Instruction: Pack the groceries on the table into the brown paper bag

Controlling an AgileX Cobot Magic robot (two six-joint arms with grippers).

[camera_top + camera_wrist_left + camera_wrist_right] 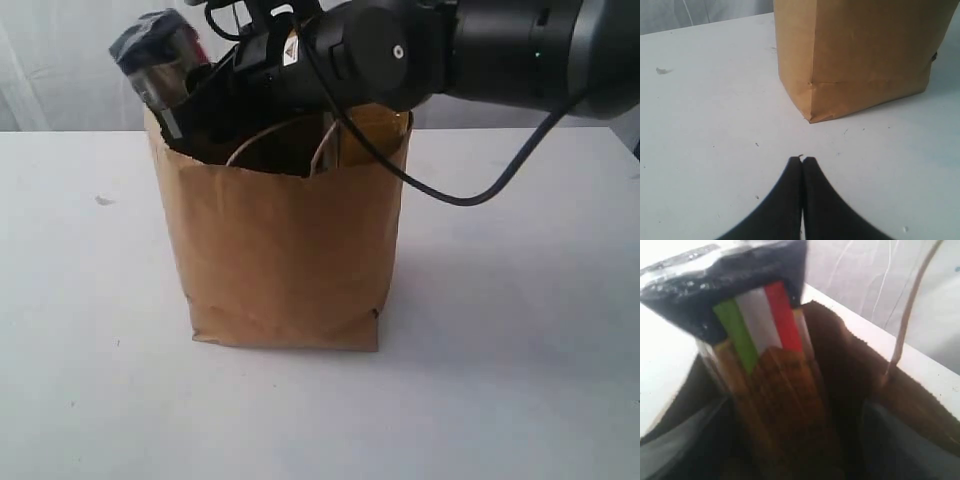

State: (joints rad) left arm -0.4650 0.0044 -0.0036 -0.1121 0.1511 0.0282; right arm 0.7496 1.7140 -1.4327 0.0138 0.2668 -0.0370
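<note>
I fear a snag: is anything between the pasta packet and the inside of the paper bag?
Nothing visible. The long pasta packet dips, tilted, into the brown paper bag's open mouth; a handle loop hangs to one side. Deeper inside is too dark to tell.

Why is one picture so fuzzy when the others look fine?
Right wrist view: the long pasta packet with the green, white and red stripe is too close to the lens, so out of focus; inside the tall brown paper bag it is dark. Left wrist view: sharp, evenly lit, bag creases crisp. Exterior view: mostly sharp, soft shadow on the white table beside the bag.
</note>
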